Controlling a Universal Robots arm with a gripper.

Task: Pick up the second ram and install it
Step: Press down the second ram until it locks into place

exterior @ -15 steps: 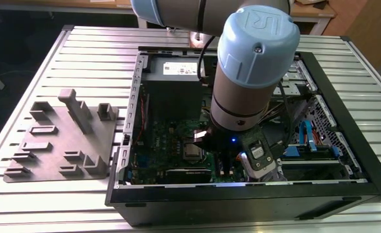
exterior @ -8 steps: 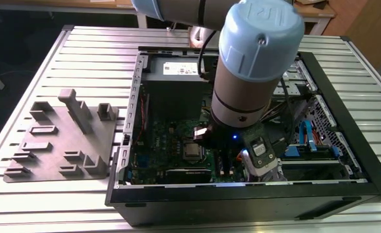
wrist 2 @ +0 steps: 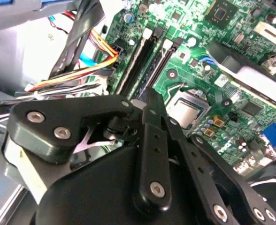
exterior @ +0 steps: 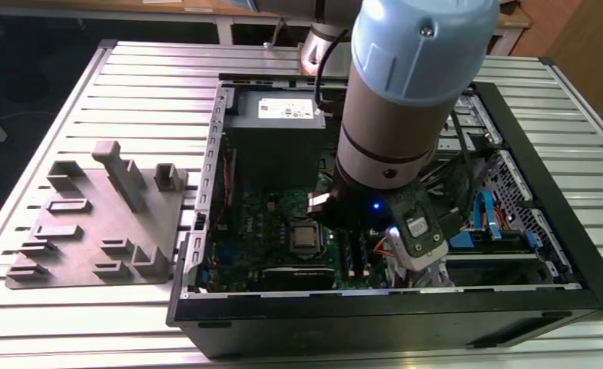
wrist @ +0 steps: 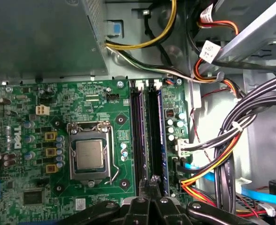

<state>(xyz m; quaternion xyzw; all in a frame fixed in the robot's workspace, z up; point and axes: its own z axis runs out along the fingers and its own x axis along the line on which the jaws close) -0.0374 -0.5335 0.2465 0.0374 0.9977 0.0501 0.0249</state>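
two fingers of the gripper (wrist: pixel 153 180) meet at a point in the first wrist view, drawn together. i judge nothing is pinched between them, though a thin edge there would be hard to see. the tips hang low over the near end of the memory slots (wrist: pixel 139 136), inside the open computer case (exterior: pixel 547 154).

the second ram (wrist: pixel 162 136) reads as the dark blue-green strip standing along the slot nearer the cable bundle (wrist: pixel 232 154), running the slot's full length. the tips sit just beside its near end. touching or apart: cannot tell. the neighbouring slot also looks filled, not certain.

further out: processor socket (wrist: pixel 88 154) on the green motherboard (wrist: pixel 44 98) across the slots from the cables. in the exterior view the grey fixture plate (exterior: pixel 96 223) lies on the table at the exterior view's left, well apart from the case.

step, as judged: pick-up is done, the stick is in its slot, and the work is at seating.

judgement on the next move: it calls for the closed tips square on the stick's top edge, a straight push, and both end latches checked.
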